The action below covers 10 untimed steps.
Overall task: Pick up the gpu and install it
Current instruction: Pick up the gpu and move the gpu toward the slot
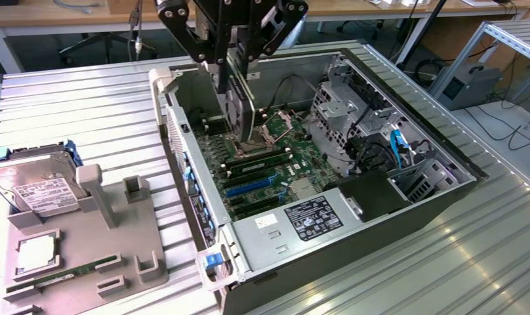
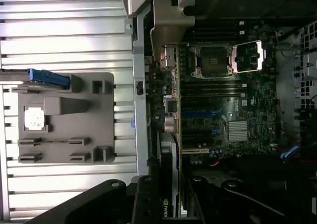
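Note:
The gpu [image 1: 236, 105] hangs on edge, its black face and silver bracket upright, above the open computer case [image 1: 440, 197]. My gripper [image 1: 234, 64] is shut on its upper edge. The card's lower end reaches down inside the case, over the motherboard [image 1: 278, 161] near the CPU socket [image 1: 269, 131]. In the wrist view the gpu [image 2: 171, 179] appears edge-on between the black fingers [image 2: 146, 199], with the motherboard [image 2: 223, 110] and its blue slot [image 2: 200, 113] and white slot [image 2: 195, 149] beyond it. The gpu's contact edge is apart from the slots.
A grey parts holder [image 1: 116, 249] on the exterior view's left carries a hard drive [image 1: 37, 187], a CPU [image 1: 37, 252] and a memory stick [image 1: 55, 279]. Inside the case sit the power supply [image 1: 309, 220], a drive cage [image 1: 344, 111] and cables [image 1: 396, 144]. Everything rests on a ribbed metal table [image 1: 73, 111].

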Available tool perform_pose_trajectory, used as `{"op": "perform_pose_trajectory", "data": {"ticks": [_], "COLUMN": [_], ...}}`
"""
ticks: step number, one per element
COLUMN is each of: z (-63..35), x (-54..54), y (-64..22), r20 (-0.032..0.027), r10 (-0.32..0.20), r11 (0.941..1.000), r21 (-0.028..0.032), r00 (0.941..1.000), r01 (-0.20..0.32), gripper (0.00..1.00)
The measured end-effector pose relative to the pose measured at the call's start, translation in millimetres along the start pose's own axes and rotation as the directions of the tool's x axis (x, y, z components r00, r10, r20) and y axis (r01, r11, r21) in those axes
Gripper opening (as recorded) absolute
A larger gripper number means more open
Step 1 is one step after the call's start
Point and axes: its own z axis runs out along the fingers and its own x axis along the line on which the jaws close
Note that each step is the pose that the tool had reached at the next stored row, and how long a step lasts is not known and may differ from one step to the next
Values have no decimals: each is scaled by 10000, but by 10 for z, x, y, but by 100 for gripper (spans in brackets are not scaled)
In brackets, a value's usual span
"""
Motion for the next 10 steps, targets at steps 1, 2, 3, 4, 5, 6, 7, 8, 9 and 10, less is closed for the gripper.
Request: {"op": "perform_pose_trajectory", "data": {"ticks": [1, 2, 3, 4, 5, 6, 7, 8, 9, 10], "z": [1, 2, 3, 5, 6, 7, 9, 9, 10, 12], "x": [-34, -65, -127, -186, -246, -310, -341, -380, -415, -450], "y": [1, 2, 4, 7, 9, 11, 12, 14, 15, 16], "r20": [0, 0, 0, 0, 0, 0, 0, 0, 0, 0], "r10": [1, 1, 0, 0, 1, 1, 0, 0, 1, 1], "r11": [10000, 10000, 10000, 10000, 10000, 10000, 10000, 10000, 10000, 10000], "r21": [0, 0, 0, 0, 0, 1, 0, 1, 1, 0], "r00": [10000, 10000, 10000, 10000, 10000, 10000, 10000, 10000, 10000, 10000], "r01": [-1, -1, 0, 0, -1, -1, 0, 0, -1, -1], "gripper": [27, 27, 27, 27, 27, 27, 27, 27, 27, 27]}}
